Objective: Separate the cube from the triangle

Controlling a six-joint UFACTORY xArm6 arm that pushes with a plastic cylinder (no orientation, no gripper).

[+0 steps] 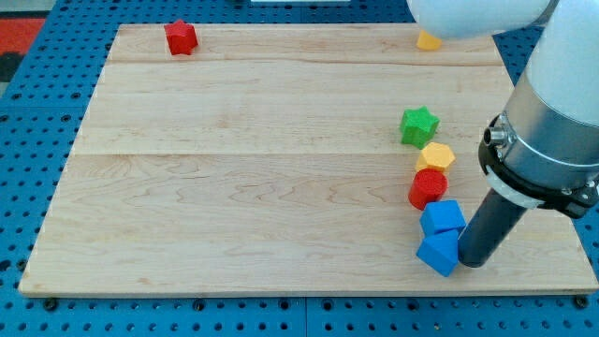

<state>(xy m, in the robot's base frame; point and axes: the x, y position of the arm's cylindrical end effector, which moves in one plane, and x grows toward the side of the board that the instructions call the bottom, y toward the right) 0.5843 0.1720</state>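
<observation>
A blue cube (443, 216) lies near the view's bottom right, touching a blue triangle (438, 252) just below it. My tip (471, 261) rests on the board right beside the triangle's right side, and appears to touch it. The rod rises up and to the right from there. A red cylinder-like block (428, 188) touches the cube from above.
A yellow hexagon block (435, 156) and a green star block (419, 125) sit in a line above the red one. A red star-like block (181, 37) is at the top left. A yellow block (429, 40) shows at the top edge, partly hidden by the arm. The wooden board (234, 168) edge runs close below the triangle.
</observation>
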